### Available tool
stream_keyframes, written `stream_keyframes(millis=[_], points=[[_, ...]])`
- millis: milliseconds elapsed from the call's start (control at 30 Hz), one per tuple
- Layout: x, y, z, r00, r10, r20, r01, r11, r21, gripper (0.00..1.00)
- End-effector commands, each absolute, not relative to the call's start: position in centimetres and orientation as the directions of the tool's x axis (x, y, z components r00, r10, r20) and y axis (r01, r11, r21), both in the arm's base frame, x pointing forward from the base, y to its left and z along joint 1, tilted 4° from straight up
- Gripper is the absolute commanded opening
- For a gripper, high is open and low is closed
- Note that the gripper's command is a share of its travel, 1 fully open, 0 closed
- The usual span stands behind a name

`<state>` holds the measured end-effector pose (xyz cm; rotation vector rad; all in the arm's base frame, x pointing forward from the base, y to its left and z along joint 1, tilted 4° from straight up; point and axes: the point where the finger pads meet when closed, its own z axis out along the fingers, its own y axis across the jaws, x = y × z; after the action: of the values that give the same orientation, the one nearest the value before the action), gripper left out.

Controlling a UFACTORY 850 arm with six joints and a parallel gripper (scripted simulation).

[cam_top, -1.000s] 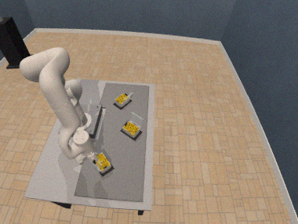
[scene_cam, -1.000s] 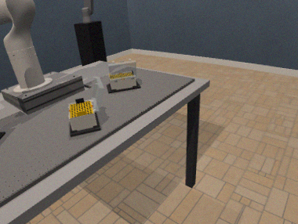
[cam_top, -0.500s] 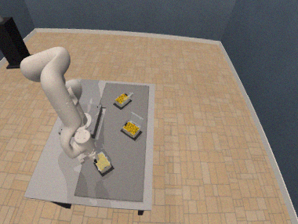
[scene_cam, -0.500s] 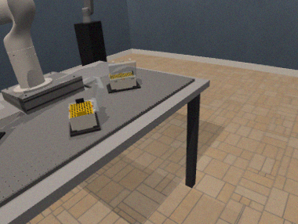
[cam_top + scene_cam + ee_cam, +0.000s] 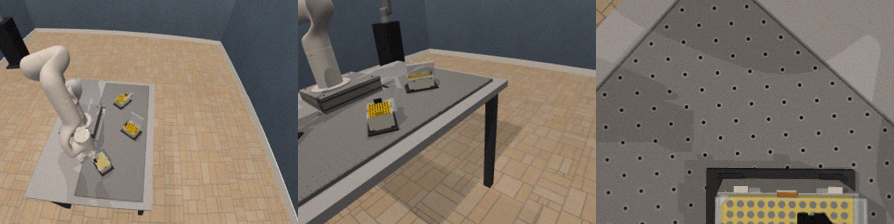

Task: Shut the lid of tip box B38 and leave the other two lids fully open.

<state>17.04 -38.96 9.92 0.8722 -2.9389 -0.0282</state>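
Three tip boxes with yellow tips sit on black holder plates on the grey perforated mat (image 5: 129, 176). My gripper (image 5: 95, 158) (image 5: 811, 219) is shut and empty; it hovers at the left edge of the nearest box (image 5: 103, 163) (image 5: 788, 206), whose plate (image 5: 781, 173) shows at the bottom of the wrist view. The middle box (image 5: 131, 128) (image 5: 380, 113) and the far box (image 5: 122, 99) (image 5: 420, 76) stand apart from the gripper. The far box's clear lid (image 5: 420, 67) stands upright. I cannot read any ID sticker. I cannot tell how the nearest box's lid stands.
The arm's base block (image 5: 341, 91) stands on the table left of the mat. A black cabinet (image 5: 389, 41) (image 5: 11, 41) stands on the floor behind the table. The table's right edge (image 5: 455, 117) runs close along the mat.
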Motion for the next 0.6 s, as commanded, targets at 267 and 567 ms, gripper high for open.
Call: stream_keyframes(millis=[267,567], points=[[17.2,-39.0,12.0,-0.835,-0.545,0.067,-0.544,0.838,0.037,0.00],[17.4,-39.0,13.8,-0.835,-0.545,0.067,-0.544,0.838,0.037,0.00]])
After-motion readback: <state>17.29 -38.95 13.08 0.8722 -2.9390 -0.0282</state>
